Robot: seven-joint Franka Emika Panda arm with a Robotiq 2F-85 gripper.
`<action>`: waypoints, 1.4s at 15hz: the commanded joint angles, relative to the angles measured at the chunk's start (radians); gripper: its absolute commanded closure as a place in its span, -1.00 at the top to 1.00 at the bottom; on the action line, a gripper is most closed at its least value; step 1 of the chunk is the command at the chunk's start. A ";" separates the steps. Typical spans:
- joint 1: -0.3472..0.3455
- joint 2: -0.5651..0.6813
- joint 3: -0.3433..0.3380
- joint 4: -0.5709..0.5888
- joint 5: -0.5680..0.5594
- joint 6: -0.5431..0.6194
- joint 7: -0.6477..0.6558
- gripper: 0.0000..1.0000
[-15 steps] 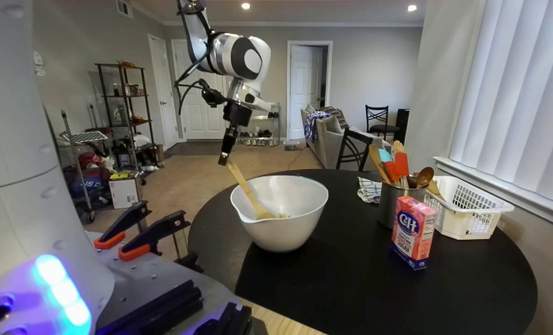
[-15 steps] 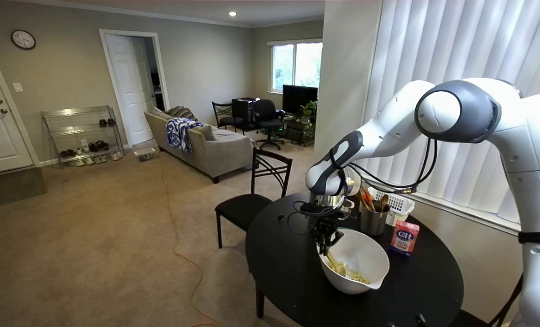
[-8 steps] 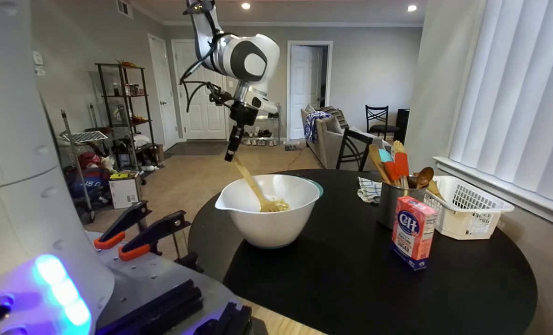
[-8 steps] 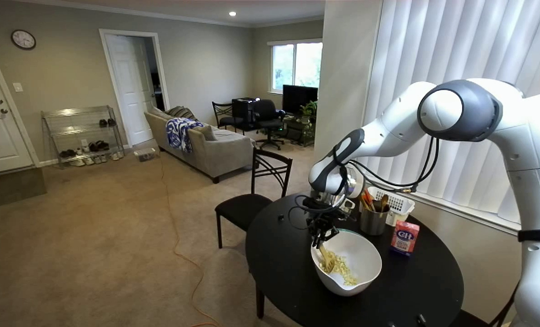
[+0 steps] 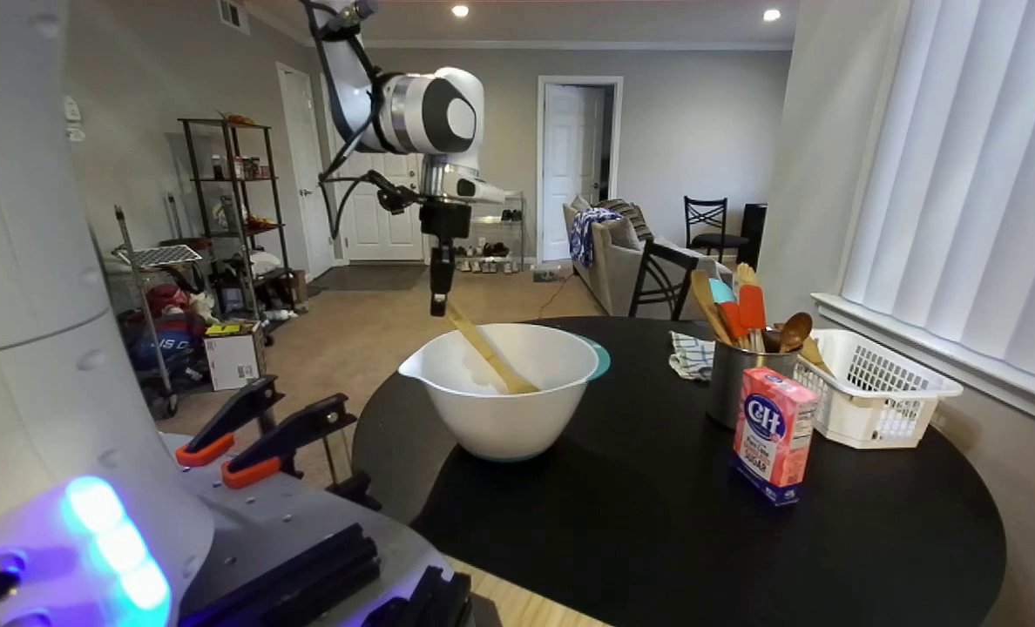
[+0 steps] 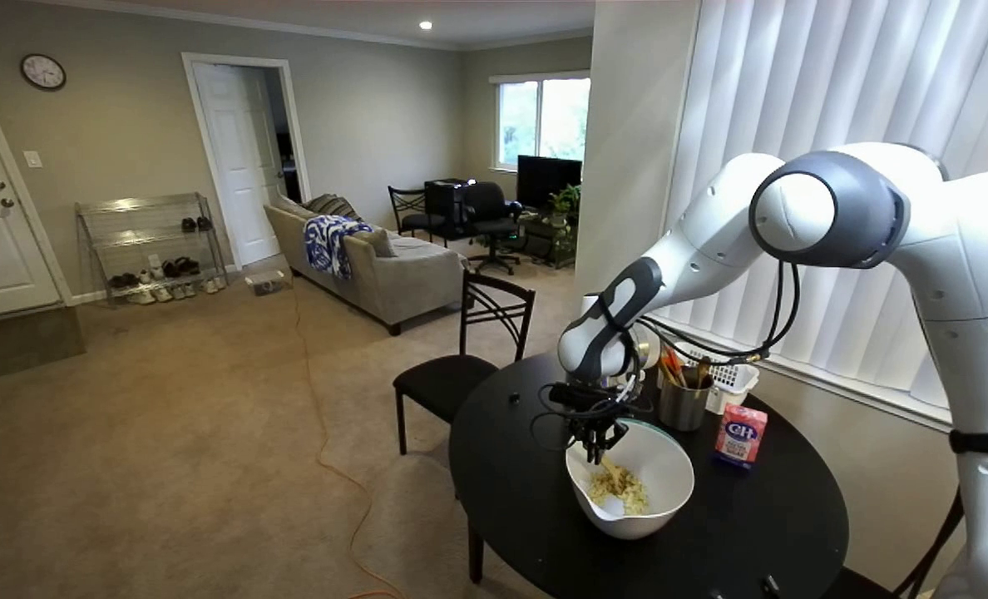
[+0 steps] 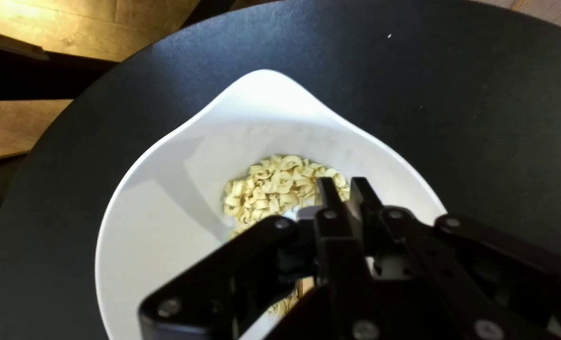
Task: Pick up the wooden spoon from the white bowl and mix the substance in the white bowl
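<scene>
The white bowl (image 5: 500, 427) stands on the black table, its pouring lip away from the utensil pot. Pale yellow curled pieces (image 7: 271, 189), the substance, lie in its bottom, seen also in an exterior view as a pile (image 6: 627, 492). The wooden spoon (image 5: 489, 350) leans in the bowl, head low inside and handle rising past the rim. My gripper (image 5: 439, 306) points down above the bowl's edge, shut on the top of that handle. In the wrist view the fingertips of my gripper (image 7: 342, 185) stand a little apart; only a bit of the spoon (image 7: 305, 285) shows below them.
On the black table (image 5: 648, 514) a pink sugar box (image 5: 774, 435) stands beside a metal utensil pot (image 5: 725, 387). Behind are a white slatted basket (image 5: 883, 409) and a checked cloth (image 5: 692, 357). A black chair (image 6: 452, 383) stands by the table.
My gripper has swung from a tilt to nearly upright, still holding the spoon. The bowl has turned and slid slightly, its lip now farther round, and the spoon's head has shifted inside it.
</scene>
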 commanded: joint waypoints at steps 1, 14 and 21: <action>0.062 -0.024 -0.067 -0.013 -0.147 -0.060 0.143 -0.94; -0.127 0.027 0.151 0.144 0.116 -0.212 -0.248 -0.94; -0.078 0.041 0.095 0.131 0.078 -0.099 -0.218 -0.94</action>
